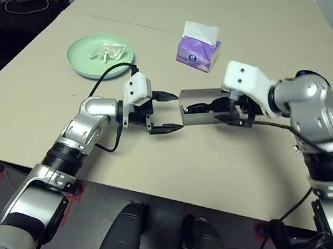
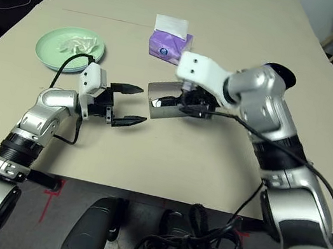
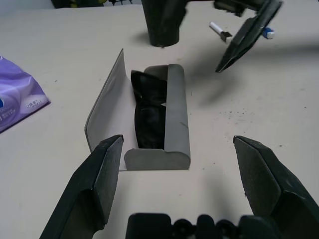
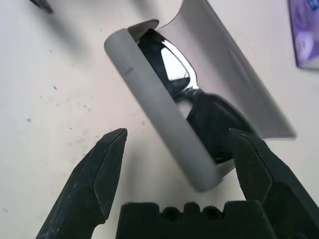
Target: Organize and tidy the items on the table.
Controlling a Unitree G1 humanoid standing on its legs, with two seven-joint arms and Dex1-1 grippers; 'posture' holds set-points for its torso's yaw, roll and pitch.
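Sunglasses (image 3: 149,114) lie inside the grey glasses case (image 3: 169,119), which rests on the table (image 1: 223,167) toward the middle of its near half with its flap (image 3: 102,109) standing open, so the step in hand looks to be closing that case. Both tools are spread wide and hold nothing: the left gripper (image 1: 167,113) faces one end of the case from just beside it, and the right gripper (image 4: 179,164) hangs over the other end, pointing down at it. Closing well probably means steadying the case body with one gripper while the other pushes the flap over, pressing on the flap's free edge rather than on the lenses, and checking first that the frame sits fully below the rim so nothing is pinched. Since the case is light and the tabletop is smooth, a one-sided push could slide it instead of folding the flap. Elsewhere, the mint-green plate (image 1: 99,56) with crumpled tissue (image 1: 105,51) on it sits toward the left edge, a purple tissue pack (image 1: 198,51) lies farther back, and the black cup (image 3: 162,20) and white pen (image 3: 219,31) are beyond the case in the left wrist view.
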